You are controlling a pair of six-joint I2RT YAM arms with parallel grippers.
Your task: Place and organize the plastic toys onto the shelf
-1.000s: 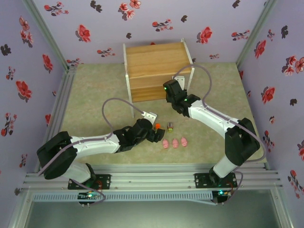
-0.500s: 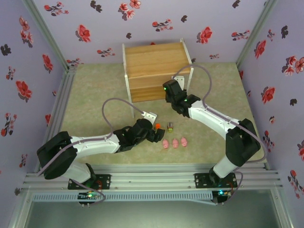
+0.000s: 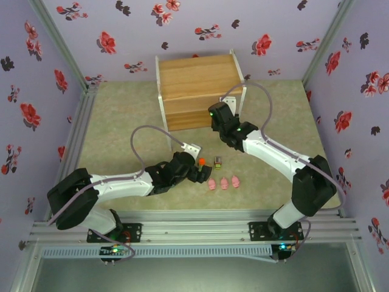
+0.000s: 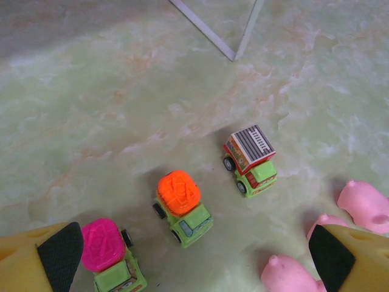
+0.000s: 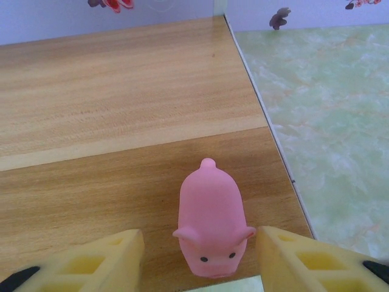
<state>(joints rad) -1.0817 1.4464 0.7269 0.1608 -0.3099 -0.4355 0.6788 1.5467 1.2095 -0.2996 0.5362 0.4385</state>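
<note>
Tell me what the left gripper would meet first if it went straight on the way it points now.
Probably the orange-topped truck, which sits centred ahead of the left gripper, jaws open. Depth is unclear, so this is a judgement.

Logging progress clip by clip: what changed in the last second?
Only the right arm's elbow moved, swinging slightly outward and toward the near edge. The right claw stayed at the shelf, open, a pink pig standing between its fingers. The left claw, open above the orange-topped truck, and the three pigs on the table kept their places.
</note>
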